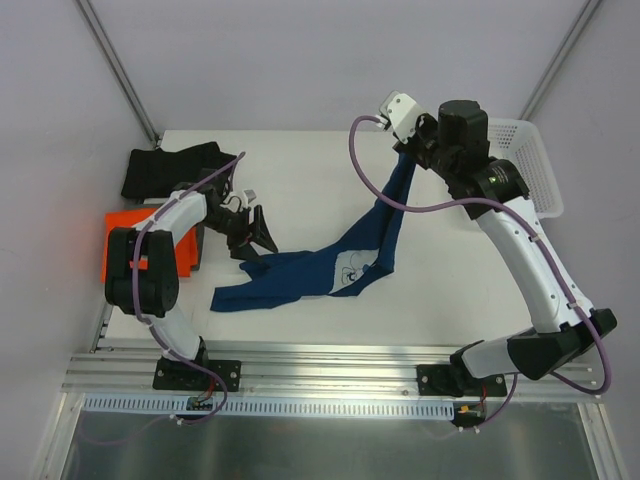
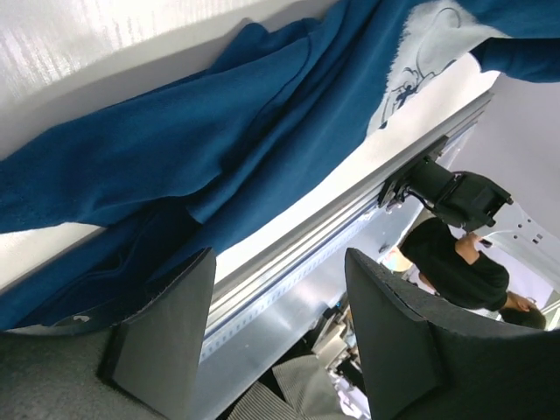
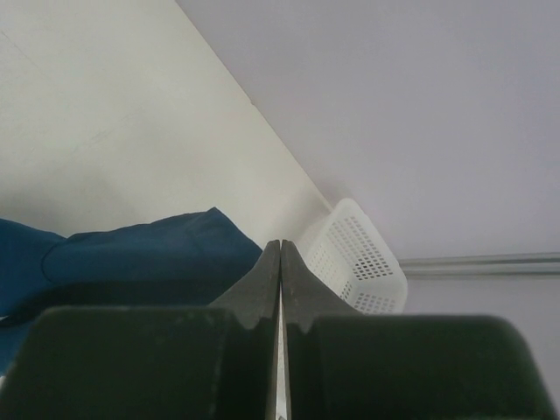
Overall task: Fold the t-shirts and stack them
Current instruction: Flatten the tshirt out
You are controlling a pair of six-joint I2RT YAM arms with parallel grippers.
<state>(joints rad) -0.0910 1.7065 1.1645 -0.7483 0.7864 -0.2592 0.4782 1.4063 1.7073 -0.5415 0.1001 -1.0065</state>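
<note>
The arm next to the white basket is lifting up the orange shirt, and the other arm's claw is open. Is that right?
Not quite. The shirt held up by the right gripper is the navy blue shirt, not the orange one; the top external view shows this. The orange shirt lies at the far left. The rest holds: that arm is beside the white basket, and the left gripper is open.

Matt navy cloth t-shirt point(image 1: 285, 282), white plastic basket point(image 1: 535, 165)
</note>
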